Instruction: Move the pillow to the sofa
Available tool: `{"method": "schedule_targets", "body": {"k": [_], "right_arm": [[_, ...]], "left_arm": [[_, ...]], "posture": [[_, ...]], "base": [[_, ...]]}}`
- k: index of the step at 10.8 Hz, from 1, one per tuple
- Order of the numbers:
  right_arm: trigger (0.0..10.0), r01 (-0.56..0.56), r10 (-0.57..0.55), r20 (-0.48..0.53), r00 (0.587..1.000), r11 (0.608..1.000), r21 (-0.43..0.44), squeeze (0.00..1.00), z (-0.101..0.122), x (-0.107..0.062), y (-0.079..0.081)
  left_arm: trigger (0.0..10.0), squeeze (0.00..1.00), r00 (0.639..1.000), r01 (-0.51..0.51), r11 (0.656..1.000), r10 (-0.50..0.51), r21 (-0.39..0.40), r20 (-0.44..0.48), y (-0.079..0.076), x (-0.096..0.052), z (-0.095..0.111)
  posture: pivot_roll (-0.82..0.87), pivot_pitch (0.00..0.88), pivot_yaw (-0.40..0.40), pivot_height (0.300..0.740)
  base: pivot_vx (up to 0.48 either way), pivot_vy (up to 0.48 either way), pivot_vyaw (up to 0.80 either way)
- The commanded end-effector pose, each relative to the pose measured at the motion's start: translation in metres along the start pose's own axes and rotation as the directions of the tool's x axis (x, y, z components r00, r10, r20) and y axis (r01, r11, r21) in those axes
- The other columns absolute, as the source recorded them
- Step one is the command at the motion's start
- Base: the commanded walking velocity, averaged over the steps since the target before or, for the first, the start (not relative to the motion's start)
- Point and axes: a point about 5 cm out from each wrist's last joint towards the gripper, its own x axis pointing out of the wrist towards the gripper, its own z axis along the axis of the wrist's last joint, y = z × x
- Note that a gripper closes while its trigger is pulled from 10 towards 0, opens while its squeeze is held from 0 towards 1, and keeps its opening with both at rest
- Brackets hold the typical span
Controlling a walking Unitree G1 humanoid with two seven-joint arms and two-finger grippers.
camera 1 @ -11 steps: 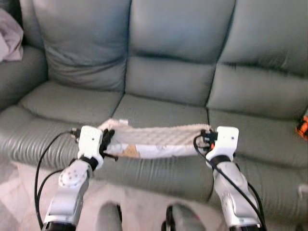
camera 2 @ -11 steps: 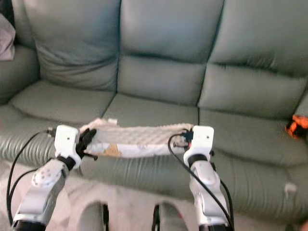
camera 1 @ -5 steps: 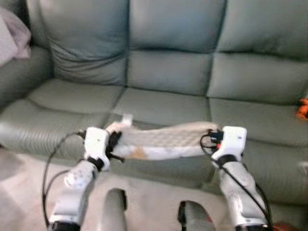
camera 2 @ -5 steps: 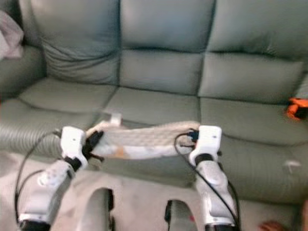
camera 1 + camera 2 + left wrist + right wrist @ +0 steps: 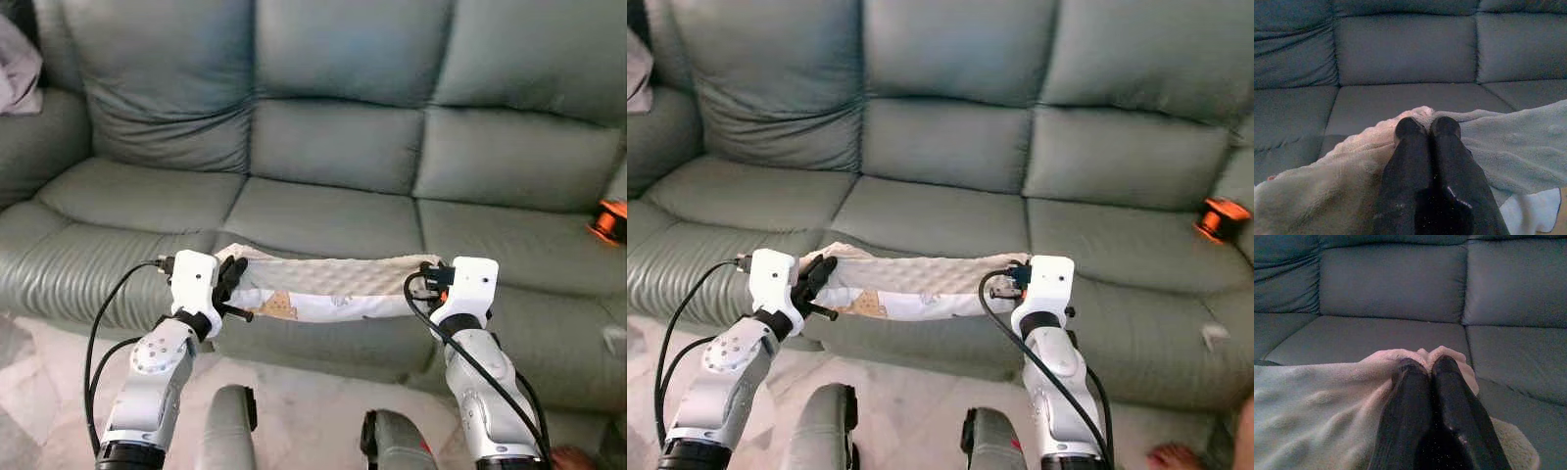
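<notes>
Green leather sofa (image 5: 333, 147) stands before me on a pale tiled floor (image 5: 39, 401). My left gripper (image 5: 1427, 128) and right gripper (image 5: 1425, 366) are both pinched closed on the pillow (image 5: 328, 289), stretched between them over the front edge of the seat.

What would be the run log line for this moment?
left end effector: shut on pillow | right end effector: shut on pillow | cream dimpled fabric pillow: held over front edge | grey-green leather sofa: ahead
</notes>
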Motion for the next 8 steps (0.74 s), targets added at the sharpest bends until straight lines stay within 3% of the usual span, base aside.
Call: {"method": "schedule_targets", "body": {"k": [1,8], "right_arm": [[10.0,0.003,-0.003,0.042,0.999,1.0,0.0,0.0,0.0133,0.0049,-0.001],[10.0,0.006,-0.005,0.036,0.999,1.0,-0.005,0.0,0.0125,0.0052,-0.0006]], "left_arm": [[10.0,0.0,0.999,0.015,1.0,-0.015,0.006,0.033,-0.0005,0.0033,0.0094],[10.0,0.0,1.0,0.02,1.0,-0.021,0.007,0.021,-0.0019,0.0029,0.0087]], "posture": [[-0.07,0.0,-0.015,0.65],[-0.07,0.002,-0.015,0.65]], "base": [[0.345,0.0,0.0],[0.341,0.0,0.0]]}}
